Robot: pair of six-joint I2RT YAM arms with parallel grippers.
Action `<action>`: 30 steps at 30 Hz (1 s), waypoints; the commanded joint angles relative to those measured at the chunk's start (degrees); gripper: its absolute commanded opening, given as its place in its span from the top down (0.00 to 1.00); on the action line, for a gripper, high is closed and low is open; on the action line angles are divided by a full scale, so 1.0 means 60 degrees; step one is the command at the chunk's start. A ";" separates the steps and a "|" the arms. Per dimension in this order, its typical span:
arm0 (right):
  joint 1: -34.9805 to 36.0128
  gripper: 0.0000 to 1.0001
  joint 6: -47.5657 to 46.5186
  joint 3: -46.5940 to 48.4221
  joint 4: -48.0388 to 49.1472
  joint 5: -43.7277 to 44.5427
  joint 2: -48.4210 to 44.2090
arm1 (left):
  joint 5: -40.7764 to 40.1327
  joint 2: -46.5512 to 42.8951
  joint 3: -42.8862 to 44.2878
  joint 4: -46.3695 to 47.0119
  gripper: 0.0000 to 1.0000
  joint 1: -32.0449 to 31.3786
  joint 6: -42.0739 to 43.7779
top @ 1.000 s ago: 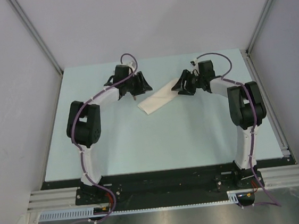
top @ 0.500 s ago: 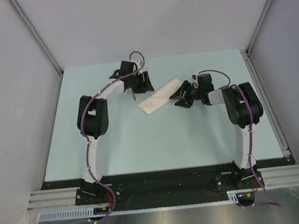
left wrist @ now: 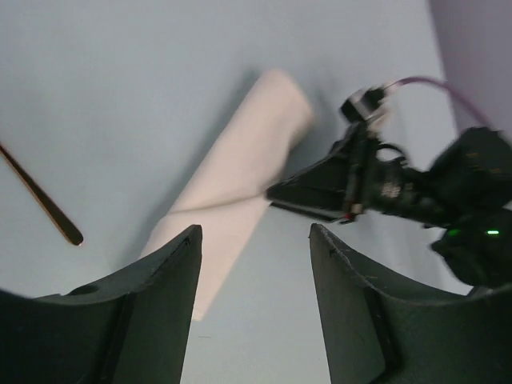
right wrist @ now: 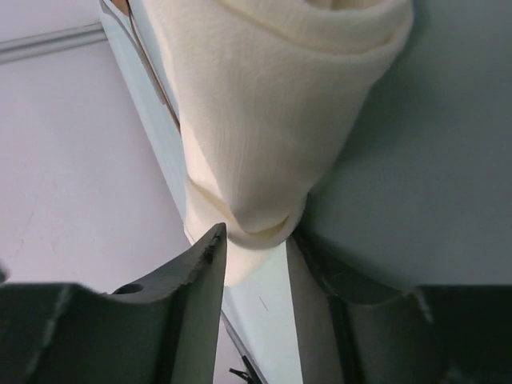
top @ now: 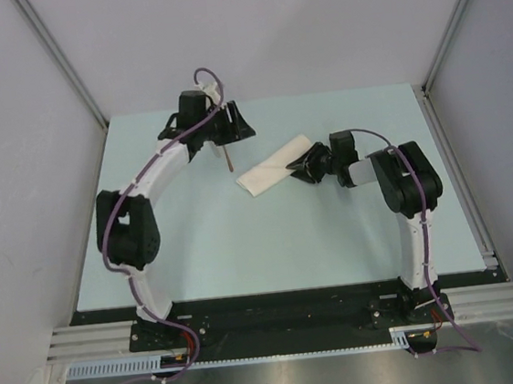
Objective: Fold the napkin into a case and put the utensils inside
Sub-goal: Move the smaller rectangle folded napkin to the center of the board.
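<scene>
Cream case (right wrist: 264, 120) edge sits pinched in the low, outstretched right hand (right wrist: 256, 232); left hand (left wrist: 254, 230) hovers open.

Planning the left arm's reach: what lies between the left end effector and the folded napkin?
One slim brown utensil handle, slightly off the direct line; the rest is bare. The top view shows it.

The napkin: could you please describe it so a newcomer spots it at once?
On the pale blue table, look at the far half, near the middle. The napkin lies slanted, the right gripper at its edge. It alone is cream and soft; the utensil beside it is thin and dark.
</scene>
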 commanded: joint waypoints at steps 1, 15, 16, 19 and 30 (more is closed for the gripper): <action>0.0030 0.64 -0.0005 0.0274 -0.0368 0.0898 0.0655 | 0.0260 -0.1869 -0.0367 0.0851 0.39 0.0073 -0.0419; -0.0395 1.00 -0.1528 0.1401 -0.0118 -0.1605 0.1329 | 0.0597 -0.3320 -0.1494 0.1012 0.39 0.0073 -0.0712; -0.0395 1.00 -0.1689 0.1417 -0.0119 -0.1810 0.1315 | 0.0611 -0.3393 -0.1568 0.1056 0.39 0.0073 -0.0726; -0.0366 1.00 -0.2200 0.1475 -0.0540 -0.2484 0.1212 | 0.0626 -0.3686 -0.1832 0.1144 0.39 0.0073 -0.0814; 0.0702 1.00 -0.3726 0.1022 -0.1159 -0.4053 0.0539 | 0.0671 -0.5033 -0.2870 0.0574 0.39 0.0073 -0.0610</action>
